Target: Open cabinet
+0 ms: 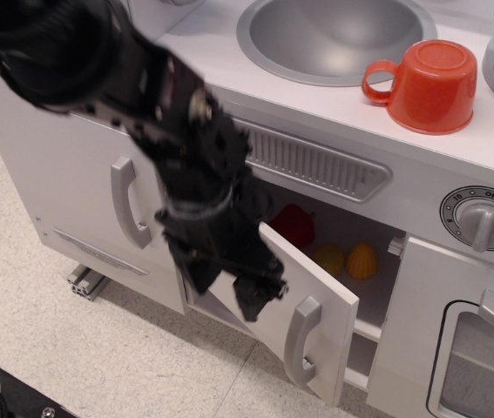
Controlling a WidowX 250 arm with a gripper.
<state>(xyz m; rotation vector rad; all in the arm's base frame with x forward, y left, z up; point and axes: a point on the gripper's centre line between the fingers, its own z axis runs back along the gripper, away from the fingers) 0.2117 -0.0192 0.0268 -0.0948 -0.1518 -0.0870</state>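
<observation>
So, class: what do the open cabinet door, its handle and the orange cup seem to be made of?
Cabinet door: probably painted wood or fibreboard; flat, matte pale grey, thick square edge.
Handle: likely silver-finished plastic or metal; smooth, soft sheen.
Orange cup: looks like moulded plastic; glossy, uniform colour.

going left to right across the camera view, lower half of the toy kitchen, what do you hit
Curved handle of the tall door → the hand → silver handle on the open cabinet door → yellow toy foods inside the cabinet → round knob.
</observation>
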